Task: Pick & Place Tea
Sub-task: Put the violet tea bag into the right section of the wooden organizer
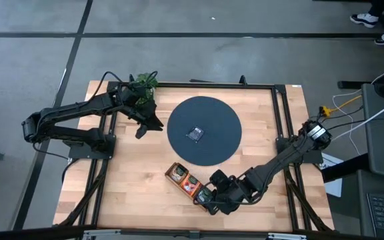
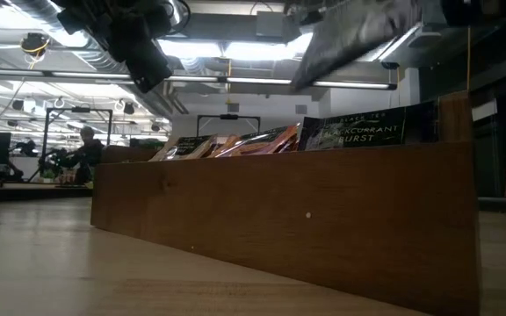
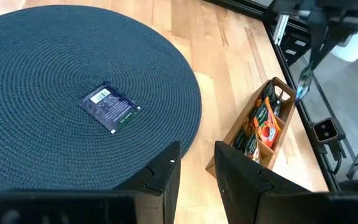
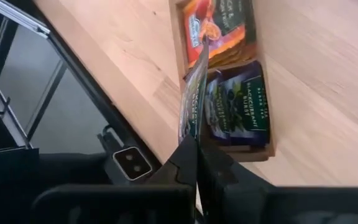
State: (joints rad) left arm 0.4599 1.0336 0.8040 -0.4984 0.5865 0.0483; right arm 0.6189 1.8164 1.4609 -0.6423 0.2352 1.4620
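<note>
Two matte-black jointed arms; left arm (image 1: 65, 120), right arm (image 1: 279, 163); flat dark fingers (image 3: 166, 177).

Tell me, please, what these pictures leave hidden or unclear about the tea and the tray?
- Low view: the wooden tray wall hides the sachets' lower parts.
- High view: sachets in the tray are too small to count; the right claw covers its end compartment.
- Right wrist view: the held sachet shows edge-on, its print unreadable.
- Left wrist view: print on the mat's blue sachet is too small.

A dark sachet (image 2: 358, 132) in the tray (image 2: 279, 219) reads "BLACKCURRANT BURST".
</note>
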